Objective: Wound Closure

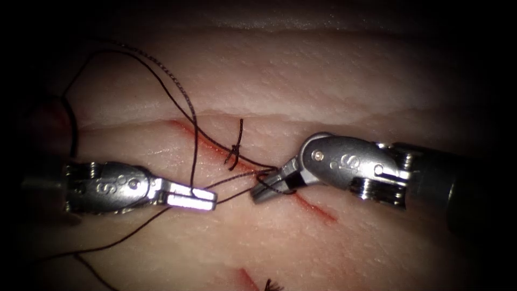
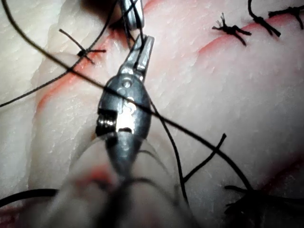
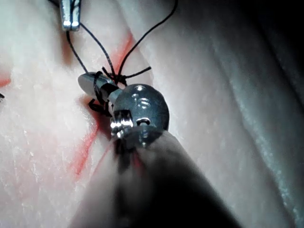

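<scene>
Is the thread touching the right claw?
Touching. In the endoscope view the thread is looped around the right claw; the right wrist view shows dark turns wrapped on it.

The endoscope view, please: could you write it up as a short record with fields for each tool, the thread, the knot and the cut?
left tool: jaws shut on the thread, left of the cut
right tool: jaws shut, thread looped around them, over the cut
knot: tied on the cut, short tail standing up
needle: partly seen, a dark curve at the far left
cut: red line running diagonally across the tissue, with red fluid along it
</scene>
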Controlling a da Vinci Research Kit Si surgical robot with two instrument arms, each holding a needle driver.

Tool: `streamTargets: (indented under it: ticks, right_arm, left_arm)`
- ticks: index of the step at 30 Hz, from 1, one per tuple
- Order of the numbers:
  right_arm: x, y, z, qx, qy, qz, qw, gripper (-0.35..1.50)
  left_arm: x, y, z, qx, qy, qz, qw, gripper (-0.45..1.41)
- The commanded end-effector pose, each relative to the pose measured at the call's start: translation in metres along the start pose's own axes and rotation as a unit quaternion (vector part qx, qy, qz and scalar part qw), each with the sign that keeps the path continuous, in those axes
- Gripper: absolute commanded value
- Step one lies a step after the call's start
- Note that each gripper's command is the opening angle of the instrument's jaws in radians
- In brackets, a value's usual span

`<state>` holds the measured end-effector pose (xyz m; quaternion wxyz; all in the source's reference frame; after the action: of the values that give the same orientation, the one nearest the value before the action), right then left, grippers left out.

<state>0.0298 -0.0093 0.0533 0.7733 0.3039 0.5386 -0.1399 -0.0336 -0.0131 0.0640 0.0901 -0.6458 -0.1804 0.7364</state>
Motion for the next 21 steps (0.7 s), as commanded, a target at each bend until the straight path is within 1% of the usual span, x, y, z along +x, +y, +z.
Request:
streamTargets:
  ticks: [1, 5, 6, 7, 8, 11, 13, 14, 15, 16, 18, 20, 21]
  right_arm:
    - [0.0001, 0.0012, -0.0003, -0.004, 0.007, 0.001, 1.0, -0.35]
    - [-0.0001, 0.002, -0.0016, -0.014, 0.029, 0.009, 0.999, -0.35]
    - [-0.0001, 0.002, -0.0016, -0.014, 0.029, 0.009, 0.999, -0.35]
    - [-0.0003, 0.0022, -0.0018, -0.015, 0.029, 0.01, 0.999, -0.35]
    - [-0.0003, 0.0022, -0.0018, -0.015, 0.029, 0.01, 0.999, -0.35]
    - [-0.0011, 0.0025, -0.0019, -0.018, 0.026, 0.01, 0.999, -0.35]
    - [-0.002, 0.0028, -0.0018, -0.021, 0.022, 0.008, 1.0, -0.35]
    - [-0.002, 0.0028, -0.0018, -0.021, 0.022, 0.008, 1.0, -0.35]
    - [-0.0025, 0.003, -0.0017, -0.022, 0.02, 0.007, 1.0, -0.35]
    - [-0.0025, 0.003, -0.0017, -0.022, 0.02, 0.007, 1.0, -0.35]
    - [-0.0033, 0.0031, -0.0016, -0.024, 0.017, 0.005, 1.0, -0.35]
    - [-0.0035, 0.0031, -0.0016, -0.025, 0.016, 0.004, 1.0, -0.35]
    - [-0.004, 0.0033, -0.0016, -0.026, 0.016, 0.003, 1.0, -0.35]
  left_arm:
    - [-0.0003, 0.0001, 0.0006, -0.001, -0.001, 0.001, 1.0, -0.45]
    - [0.0004, 0.0027, 0.0003, 0.0, -0.008, -0.004, 1.0, -0.45]
    - [0.0004, 0.0027, 0.0003, 0.0, -0.008, -0.004, 1.0, -0.45]
    - [0.0007, 0.0038, 0.0002, -0.004, -0.011, -0.001, 1.0, -0.45]
    - [0.0007, 0.0038, 0.0002, -0.004, -0.011, -0.001, 1.0, -0.45]
    - [0.0017, 0.0064, -0.0002, -0.015, -0.016, 0.002, 1.0, -0.45]
    - [0.003, 0.0087, -0.0007, -0.017, -0.016, 0.008, 1.0, -0.45]
    - [0.003, 0.0087, -0.0007, -0.017, -0.016, 0.008, 1.0, -0.45]
    - [0.0035, 0.01, -0.001, -0.02, -0.016, 0.011, 1.0, -0.45]
    - [0.0035, 0.01, -0.001, -0.02, -0.016, 0.011, 1.0, -0.45]
    - [0.004, 0.0117, -0.0013, -0.026, -0.017, 0.012, 0.999, -0.45]
    - [0.0042, 0.0123, -0.0014, -0.027, -0.017, 0.013, 0.999, -0.45]
    - [0.0043, 0.0132, -0.0016, -0.029, -0.018, 0.014, 0.999, -0.45]
